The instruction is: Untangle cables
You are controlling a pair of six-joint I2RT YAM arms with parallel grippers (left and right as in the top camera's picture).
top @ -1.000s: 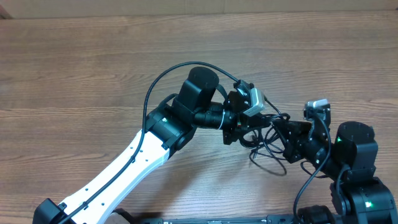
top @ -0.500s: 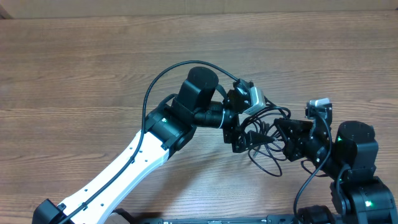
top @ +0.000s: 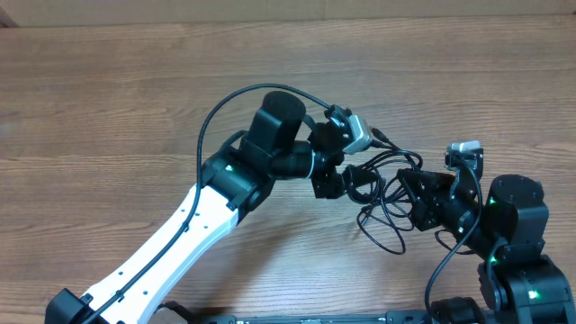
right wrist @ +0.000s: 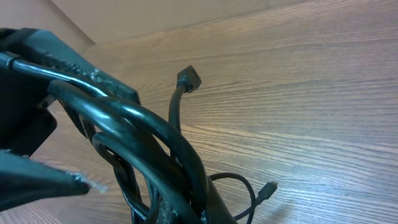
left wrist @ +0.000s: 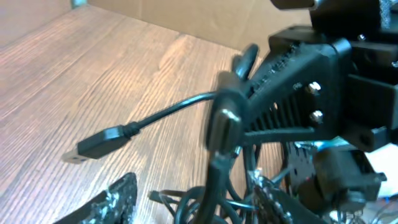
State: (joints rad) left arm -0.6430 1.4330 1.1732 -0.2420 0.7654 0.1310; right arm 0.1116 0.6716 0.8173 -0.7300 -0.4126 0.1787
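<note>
Currently the right gripper (top: 412, 200) is clenched on the cables (top: 385, 236), a tangle near the desk's (top: 135, 99) front edge right of centre, while the left gripper (top: 349, 183), parted around strands, should probably pinch one and pull gently.

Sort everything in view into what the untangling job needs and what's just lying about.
Job:
cables
left end effector, open at the tangle
right end effector, shut on the cables

Lying about:
wooden table
cardboard behind it
</note>
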